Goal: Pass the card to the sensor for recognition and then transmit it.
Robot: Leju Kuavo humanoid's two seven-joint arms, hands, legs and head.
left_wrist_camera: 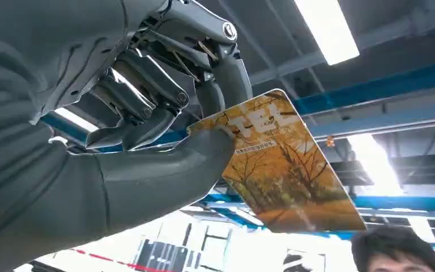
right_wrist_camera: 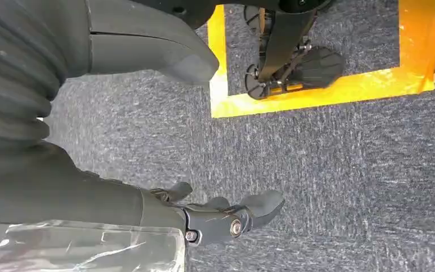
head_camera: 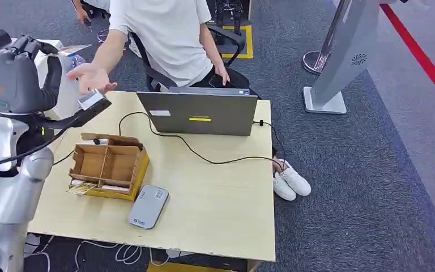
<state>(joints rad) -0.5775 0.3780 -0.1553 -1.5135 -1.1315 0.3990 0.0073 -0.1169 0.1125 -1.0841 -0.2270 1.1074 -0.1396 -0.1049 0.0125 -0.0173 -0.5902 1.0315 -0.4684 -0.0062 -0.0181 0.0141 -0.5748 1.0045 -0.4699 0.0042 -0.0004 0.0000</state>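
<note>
The left hand pinches the card between thumb and fingers, raised above the table's far left corner. A person's open palm waits just beyond. I'd say offer the free edge and let go only once it's gripped. The right hand hangs empty, fingers loosely spread, over carpet.

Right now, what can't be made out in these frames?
- Card's print in head view: card seen nearly edge-on.
- Card's far side, left wrist view: faces away.
- Small print on the grey sensor, head view: too small.
</note>
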